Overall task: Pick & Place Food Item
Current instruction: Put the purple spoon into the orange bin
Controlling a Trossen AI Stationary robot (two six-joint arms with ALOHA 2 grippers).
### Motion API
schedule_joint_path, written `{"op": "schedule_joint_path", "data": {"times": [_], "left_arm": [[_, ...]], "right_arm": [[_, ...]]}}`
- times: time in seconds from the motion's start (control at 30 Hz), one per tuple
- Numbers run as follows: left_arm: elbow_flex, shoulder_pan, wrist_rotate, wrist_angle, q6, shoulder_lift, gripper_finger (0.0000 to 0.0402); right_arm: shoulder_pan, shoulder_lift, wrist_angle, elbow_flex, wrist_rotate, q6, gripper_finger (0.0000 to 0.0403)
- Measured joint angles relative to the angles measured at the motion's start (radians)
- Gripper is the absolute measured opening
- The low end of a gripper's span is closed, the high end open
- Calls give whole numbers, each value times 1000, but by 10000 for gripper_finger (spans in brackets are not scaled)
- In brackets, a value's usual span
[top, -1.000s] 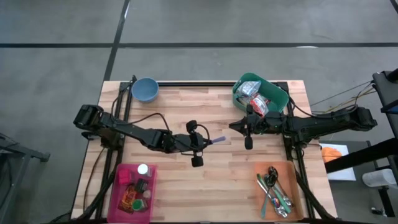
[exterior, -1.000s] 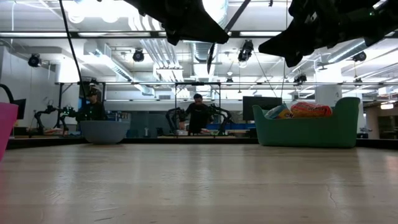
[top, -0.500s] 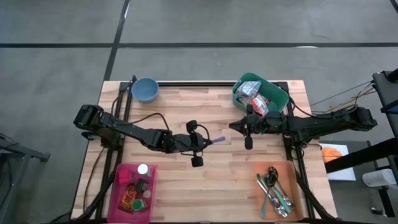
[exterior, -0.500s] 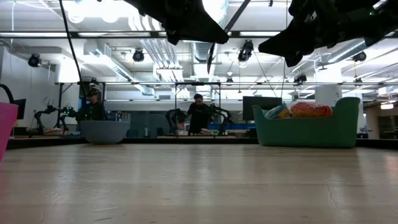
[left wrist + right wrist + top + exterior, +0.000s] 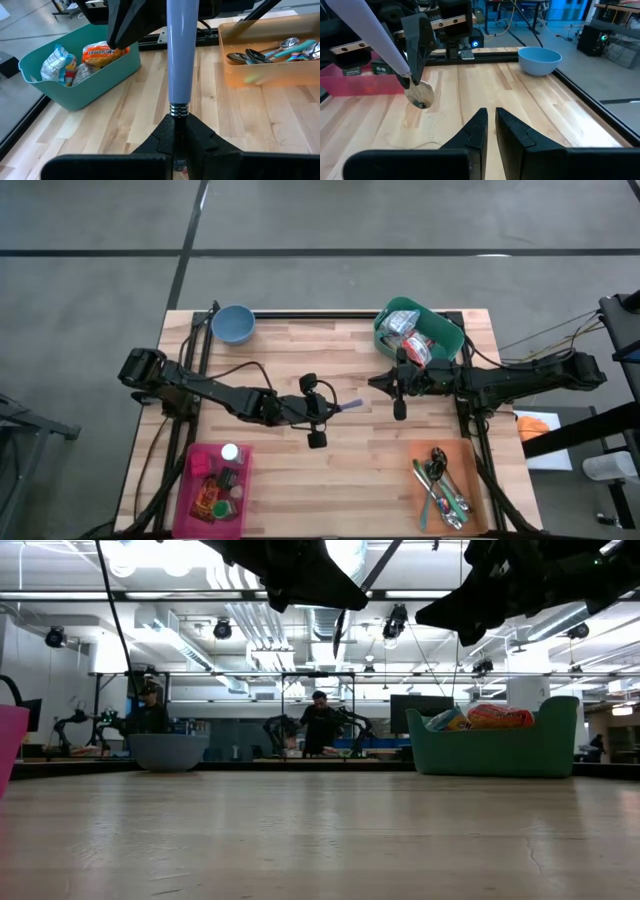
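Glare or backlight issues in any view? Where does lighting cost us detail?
Low view: ceiling lights backlight both arms into black silhouettes; the table shows a pale sheen. Right wrist view: beyond the shut right gripper above mid-table, the spoon held by the left gripper glints. High view: even light, only soft shadows.

Right gripper (image 5: 490, 131) high over bare wooden table (image 5: 520, 107), fingers (image 5: 475, 132) nearly together, nothing between them. Ahead, left gripper (image 5: 417, 35) clamped on a pale-handled spoon (image 5: 380, 42), bowl end (round, metallic) hanging well above the planks. Blue bowl (image 5: 540, 60) near the far edge. Pink bin (image 5: 362, 82) behind the spoon. Dark equipment (blurred) beyond the table.
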Motion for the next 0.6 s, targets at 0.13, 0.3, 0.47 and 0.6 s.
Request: {"op": "schedule_joint_path", "data": {"times": [0.13,0.3,0.47,0.6], "left_arm": [[0,0,0,0,0,0,17],[0,0,0,0,0,0,17],[0,0,0,0,0,0,17],[0,0,0,0,-1,0,17]], "right_arm": [[0,0,0,0,0,-2,34],[0,0,0,0,0,-6,34],[0,0,-1,0,0,-5,34],[0,0,-16,0,0,-82,34]]}}
